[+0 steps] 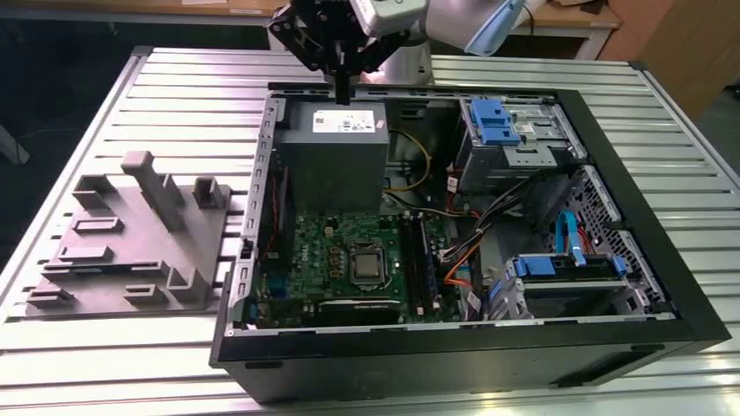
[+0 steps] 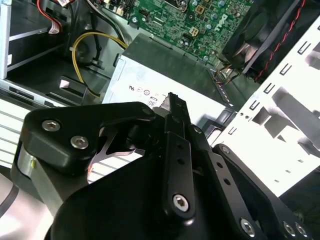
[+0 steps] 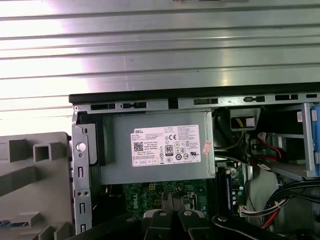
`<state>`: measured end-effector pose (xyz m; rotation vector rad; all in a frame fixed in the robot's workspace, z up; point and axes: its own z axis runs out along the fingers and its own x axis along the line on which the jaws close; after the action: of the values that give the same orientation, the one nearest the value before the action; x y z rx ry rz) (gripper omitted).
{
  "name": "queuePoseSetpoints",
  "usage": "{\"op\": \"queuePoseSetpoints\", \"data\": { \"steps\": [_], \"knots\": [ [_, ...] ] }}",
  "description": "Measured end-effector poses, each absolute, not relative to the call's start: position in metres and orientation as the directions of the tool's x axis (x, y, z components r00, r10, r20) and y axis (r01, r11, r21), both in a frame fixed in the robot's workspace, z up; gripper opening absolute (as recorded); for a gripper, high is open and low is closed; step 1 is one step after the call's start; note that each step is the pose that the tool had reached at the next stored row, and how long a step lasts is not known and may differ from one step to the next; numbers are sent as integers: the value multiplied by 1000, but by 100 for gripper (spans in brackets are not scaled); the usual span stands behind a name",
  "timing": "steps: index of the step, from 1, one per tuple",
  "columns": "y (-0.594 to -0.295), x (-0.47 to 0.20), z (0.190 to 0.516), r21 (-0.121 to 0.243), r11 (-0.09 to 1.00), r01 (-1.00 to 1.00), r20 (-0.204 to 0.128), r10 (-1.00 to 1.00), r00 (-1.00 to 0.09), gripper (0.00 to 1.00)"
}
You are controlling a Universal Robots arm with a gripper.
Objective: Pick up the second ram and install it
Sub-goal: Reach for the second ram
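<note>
**Gripper** (image 1: 343, 94): one. In both wrist views the fingers (image 3: 168, 202) are drawn together tip to tip with nothing between them.

**Directly beneath the fingers:** one grey power supply (image 1: 329, 152). The tips hang over its rear edge without touching it, with free air all round them. One white label (image 3: 165, 145) lies on its upper face.

**Just behind the fingers:** the rear rim of the open black computer case (image 1: 463, 342). Beyond it is the slatted metal table (image 1: 185, 87).

**Forward of the fingers, past the power supply:** one green motherboard (image 1: 335, 251) with one processor socket (image 1: 367, 264). One dark blue stick (image 1: 425, 260) stands in a slot beside the socket.

**Second ram** (image 3: 11, 222): a thin blue strip lying in the grey fixture (image 1: 127, 251), well apart from the fingers. The fixture is outside the case, towards the exterior view's left. The case side wall stands between the fixture and the fingers. Only the end of the strip is visible, in the first wrist view. In the exterior view it cannot be told from the grey of the fixture.

**Towards the exterior view's right of the fingers:** two blue drive brackets, one (image 1: 491, 121) near the rear and one (image 1: 561, 264) near the front. Cables are bundled between them.

**Second wrist view adds:** one yellow wire loop (image 2: 95, 37) beside the power supply, and one black fan (image 2: 260, 30) with a red-and-black lead. The perforated case wall runs close alongside the gripper's linkage.
</note>
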<state>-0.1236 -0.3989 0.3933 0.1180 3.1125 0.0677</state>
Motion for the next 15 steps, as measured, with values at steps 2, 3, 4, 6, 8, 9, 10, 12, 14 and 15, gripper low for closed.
{"op": "queuePoseSetpoints", "data": {
  "steps": [2,3,4,6,8,9,10,12,14,15],
  "knots": [
    [-399,-124,393,44,996,75,-24,76,-997,10],
    [-399,-124,393,44,996,75,-24,76,-997,10],
    [-399,-125,393,44,996,75,-24,76,-997,10],
    [-399,-125,393,44,996,75,-24,76,-997,10],
    [-399,-126,393,44,996,75,-24,76,-997,10],
    [-399,-126,393,44,996,75,-24,76,-997,10],
    [-399,-127,393,44,996,75,-24,76,-997,10],
    [-399,-127,393,44,996,75,-24,76,-997,10],
    [-399,-128,393,44,996,75,-24,76,-997,10],
    [-399,-128,393,44,996,75,-24,76,-997,10]
  ]
}}
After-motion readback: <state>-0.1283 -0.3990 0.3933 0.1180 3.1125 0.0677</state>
